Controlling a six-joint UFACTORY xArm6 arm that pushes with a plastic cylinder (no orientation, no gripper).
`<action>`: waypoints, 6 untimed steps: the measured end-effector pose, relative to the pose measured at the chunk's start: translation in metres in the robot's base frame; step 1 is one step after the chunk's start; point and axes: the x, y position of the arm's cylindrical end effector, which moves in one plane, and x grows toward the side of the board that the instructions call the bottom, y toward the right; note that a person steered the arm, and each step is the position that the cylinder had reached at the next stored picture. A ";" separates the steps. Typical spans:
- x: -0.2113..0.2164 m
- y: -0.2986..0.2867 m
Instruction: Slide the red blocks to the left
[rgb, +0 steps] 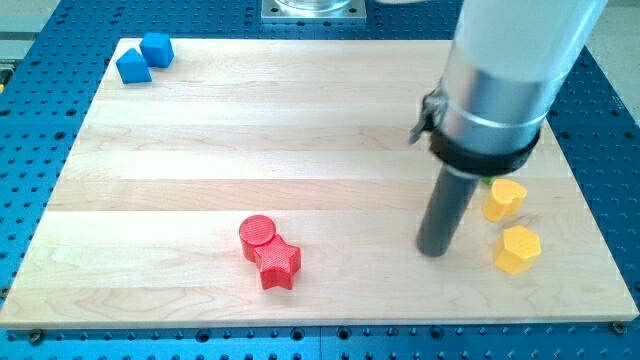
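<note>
1. On a pale wooden board (300, 130) that fills most of the view, we count seven small blocks: two red, two blue, two yellow and a green one mostly hidden behind the arm.
2. We see the two red blocks low on the board, a little toward the view's left of centre. One is a red cylinder (257, 235); the other is a red star (279, 263).
3. These two touch, with the star just below and to the view's right of the cylinder.
4. We find the two blue blocks at the board's top left corner. A blue cube (157, 48) sits beside a blue wedge-like block (132, 67), and they touch or nearly touch.
5. We find the two yellow blocks near the view's right edge. One yellow block (504, 199), partly hidden by the arm, lies above a yellow hexagon (519, 249). They are close but apart.
6. Our arm comes down from the view's top right as a wide grey cylinder (500, 80) ending in a dark rod.
7. We place my tip (434, 250) on the board just left of the yellow pair and well to the right of the red pair. It touches no block and holds nothing.
8. Around the board we see a blue perforated table (40, 120).
</note>
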 end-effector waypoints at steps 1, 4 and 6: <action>0.000 -0.042; 0.037 -0.140; 0.027 -0.155</action>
